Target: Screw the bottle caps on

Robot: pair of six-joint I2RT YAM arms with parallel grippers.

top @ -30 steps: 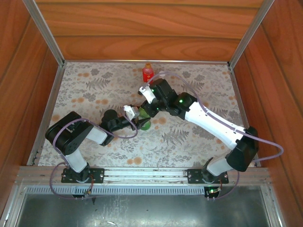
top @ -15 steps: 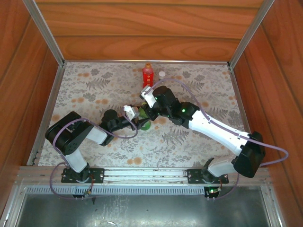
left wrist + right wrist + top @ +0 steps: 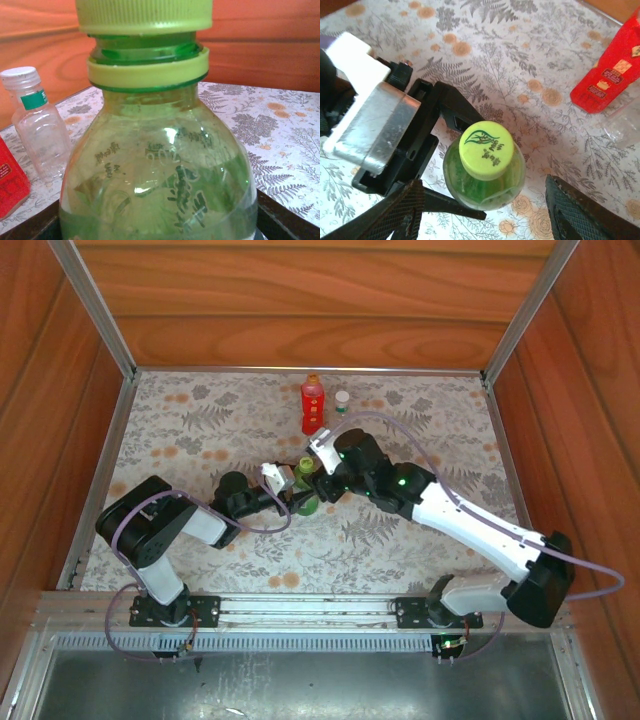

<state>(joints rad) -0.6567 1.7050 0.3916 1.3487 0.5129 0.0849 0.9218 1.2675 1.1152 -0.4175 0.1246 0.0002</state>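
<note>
The green bottle (image 3: 485, 185) stands upright mid-table with its yellow-green cap (image 3: 486, 150) seated on the neck. My left gripper (image 3: 297, 498) is shut on the bottle's body, its black fingers (image 3: 437, 112) wrapped round it. Above the cap hovers my right gripper (image 3: 485, 215), open, both pads clear of the cap on either side. From the left wrist the green bottle (image 3: 157, 165) and its cap (image 3: 144, 15) loom close. The red bottle (image 3: 313, 405) wears an orange cap (image 3: 313, 380). Beside it stands the clear bottle (image 3: 342, 403) with a white cap (image 3: 19, 77).
Red (image 3: 610, 70) and clear (image 3: 625, 125) bottles stand close behind the green one, near the back wall. A flower-print cloth (image 3: 200, 430) covers the table, fenced by wooden walls and metal rails (image 3: 100, 470).
My right gripper has opened off the yellow-green cap and its arm has drawn back to the right, uncovering the clear bottle. The left gripper and green bottle have not moved.
</note>
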